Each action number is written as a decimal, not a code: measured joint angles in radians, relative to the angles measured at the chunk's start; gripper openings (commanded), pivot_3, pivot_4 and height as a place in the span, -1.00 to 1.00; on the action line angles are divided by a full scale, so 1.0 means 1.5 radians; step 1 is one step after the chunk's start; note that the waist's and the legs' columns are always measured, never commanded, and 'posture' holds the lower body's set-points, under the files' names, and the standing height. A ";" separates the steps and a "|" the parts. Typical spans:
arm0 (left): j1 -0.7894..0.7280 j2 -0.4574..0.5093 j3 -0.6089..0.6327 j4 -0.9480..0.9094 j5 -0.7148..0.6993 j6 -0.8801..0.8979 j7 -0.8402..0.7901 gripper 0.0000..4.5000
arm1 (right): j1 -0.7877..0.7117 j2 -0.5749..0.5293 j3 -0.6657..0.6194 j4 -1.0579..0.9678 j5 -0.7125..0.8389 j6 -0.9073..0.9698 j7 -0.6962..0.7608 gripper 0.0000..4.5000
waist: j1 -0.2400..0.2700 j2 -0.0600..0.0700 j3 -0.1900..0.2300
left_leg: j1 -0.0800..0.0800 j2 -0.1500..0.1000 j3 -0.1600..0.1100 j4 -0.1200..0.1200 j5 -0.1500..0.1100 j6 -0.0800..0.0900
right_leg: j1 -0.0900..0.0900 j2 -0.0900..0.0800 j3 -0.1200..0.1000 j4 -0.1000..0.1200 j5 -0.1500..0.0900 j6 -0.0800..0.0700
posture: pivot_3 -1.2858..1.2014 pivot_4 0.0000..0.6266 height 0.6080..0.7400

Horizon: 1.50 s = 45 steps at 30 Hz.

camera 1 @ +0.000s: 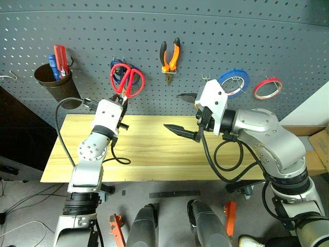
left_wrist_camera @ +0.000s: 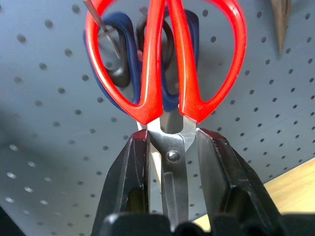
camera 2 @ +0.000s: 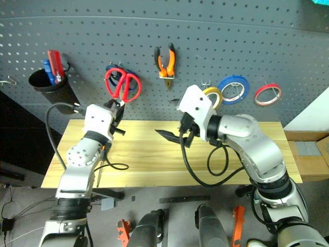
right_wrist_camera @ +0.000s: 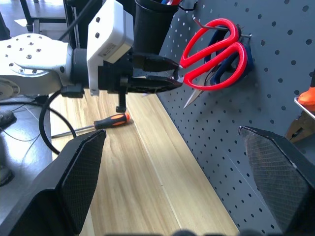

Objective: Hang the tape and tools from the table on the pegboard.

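Left hand (camera 1: pixel 122 101) raised, fingers clamped shut on scissors (camera 1: pixel 127 82). Right hand (camera 1: pixel 186 116) level beside it, fingers spread wide, empty.

Grey floor (camera 1: pixel 31 206); cardboard boxes (camera 1: pixel 320 149) at right; dark opening left.

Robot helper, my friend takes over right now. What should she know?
Left gripper: shut on the red scissors, holding them up at a hook on the pegboard, over the blue scissors.
Right gripper: open, holds nothing.
Done: pliers and yellow tape hang on the board.
Left: seat the scissors and let go, then hang the screwdriver lying on the table.
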 measured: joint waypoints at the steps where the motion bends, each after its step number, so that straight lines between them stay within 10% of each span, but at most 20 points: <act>1: 0.000 -0.001 0.000 0.000 0.000 0.005 0.001 -0.39 | 0.000 0.001 0.000 0.000 0.000 0.000 -0.002 1.00 | 0.000 0.000 0.000 | 0.000 0.000 0.000 0.000 0.000 0.000 | 0.000 0.000 0.000 0.000 0.000 0.000 | -0.05 -0.14 1.00; 11: 0.083 -0.016 -0.002 -0.034 -0.020 0.064 -0.017 0.98 | -0.004 0.026 0.019 0.002 -0.001 0.000 -0.014 1.00 | -0.006 0.000 0.000 | 0.000 0.001 -0.001 0.000 0.000 0.000 | 0.000 0.000 0.001 0.000 0.000 0.000 | -0.04 -0.13 1.00; 26: 0.061 0.062 0.157 0.067 -0.154 0.481 -0.049 0.98 | -0.044 0.231 0.042 0.051 -0.014 0.265 -0.209 1.00 | -0.014 0.003 0.003 | 0.000 0.001 -0.003 0.000 0.000 0.000 | -0.001 0.001 -0.001 0.001 0.000 0.000 | -0.02 0.04 1.00; 38: -0.161 0.103 0.110 0.479 -0.153 0.423 -0.080 0.98 | -0.082 0.281 0.091 0.129 -0.034 0.261 -0.247 1.00 | -0.013 0.005 0.011 | 0.000 0.000 -0.004 -0.004 0.000 0.000 | -0.002 0.000 -0.002 0.000 0.000 0.000 | -0.04 0.10 1.00; 45: -0.202 0.108 0.141 0.566 -0.161 0.386 -0.036 0.09 | -0.088 0.282 0.108 0.131 -0.048 0.241 -0.246 1.00 | -0.017 0.005 0.011 | 0.000 0.000 -0.003 -0.009 0.000 0.000 | -0.004 -0.004 -0.001 -0.001 0.000 0.000 | -0.04 0.04 1.00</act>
